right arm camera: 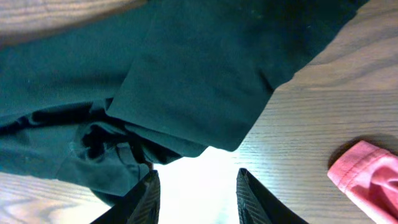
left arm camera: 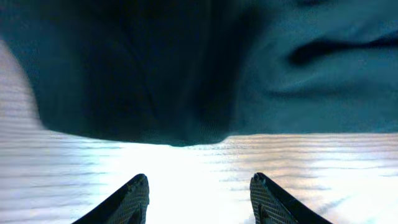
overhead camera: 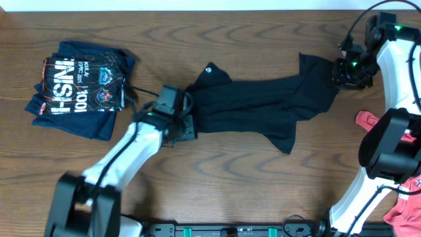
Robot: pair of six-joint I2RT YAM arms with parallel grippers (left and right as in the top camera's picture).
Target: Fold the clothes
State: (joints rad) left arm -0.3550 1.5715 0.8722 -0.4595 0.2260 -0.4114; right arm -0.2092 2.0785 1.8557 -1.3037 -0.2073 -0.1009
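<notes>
A black T-shirt lies bunched into a long strip across the middle of the table, its white logo mark at the left end. My left gripper stands at the strip's left end, open, its fingertips over bare wood just short of the cloth edge. My right gripper sits at the strip's right end, open, with the black fabric just ahead of its fingers. Nothing is between either pair of jaws.
A folded navy printed shirt lies at the far left. Coral-red garments lie at the right edge and the bottom right corner; one pink hem shows in the right wrist view.
</notes>
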